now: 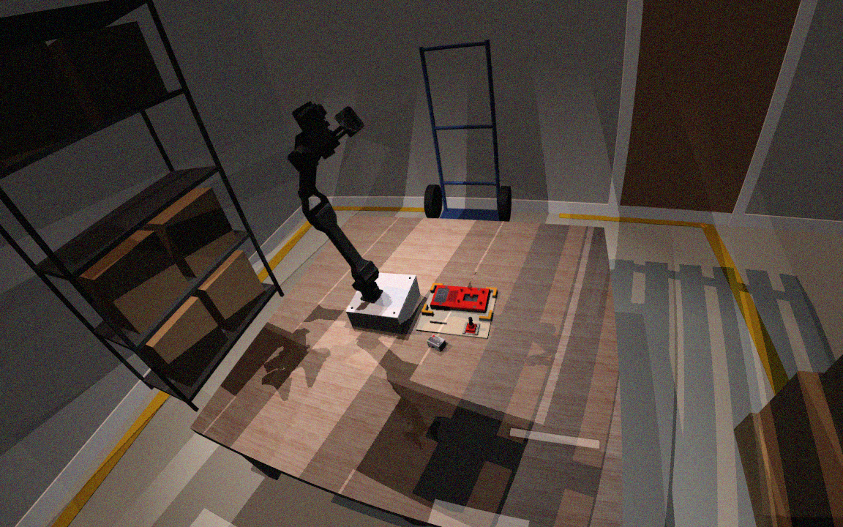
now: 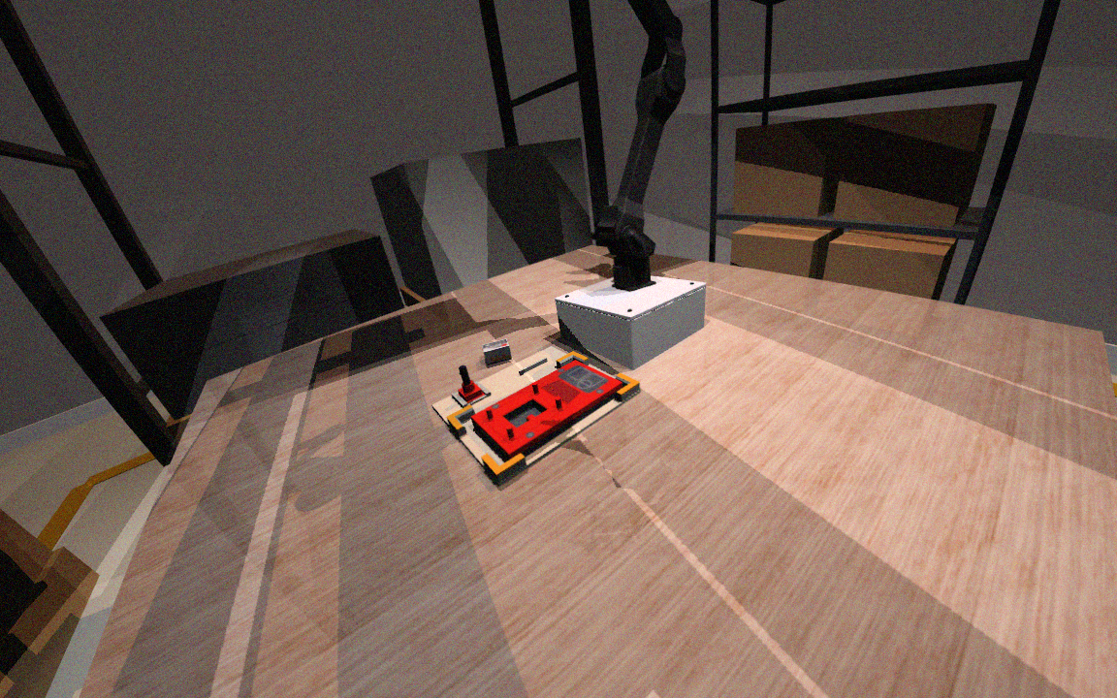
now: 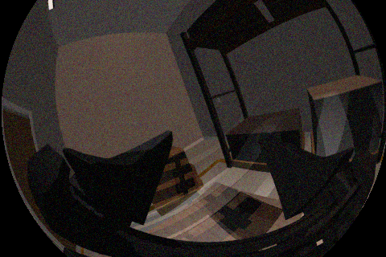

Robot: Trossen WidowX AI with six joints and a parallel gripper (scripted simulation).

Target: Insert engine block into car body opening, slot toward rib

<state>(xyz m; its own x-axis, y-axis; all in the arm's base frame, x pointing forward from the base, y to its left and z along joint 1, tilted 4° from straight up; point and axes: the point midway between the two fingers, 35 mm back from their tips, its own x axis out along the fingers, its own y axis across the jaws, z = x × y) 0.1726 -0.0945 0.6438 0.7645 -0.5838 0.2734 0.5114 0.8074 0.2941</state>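
Wooden tabletop (image 1: 320, 419) (image 2: 806, 486) (image 3: 197, 230) carries the engine block (image 1: 436, 342) (image 2: 496, 351), well below the open gripper (image 1: 331, 118) (image 3: 218, 137)
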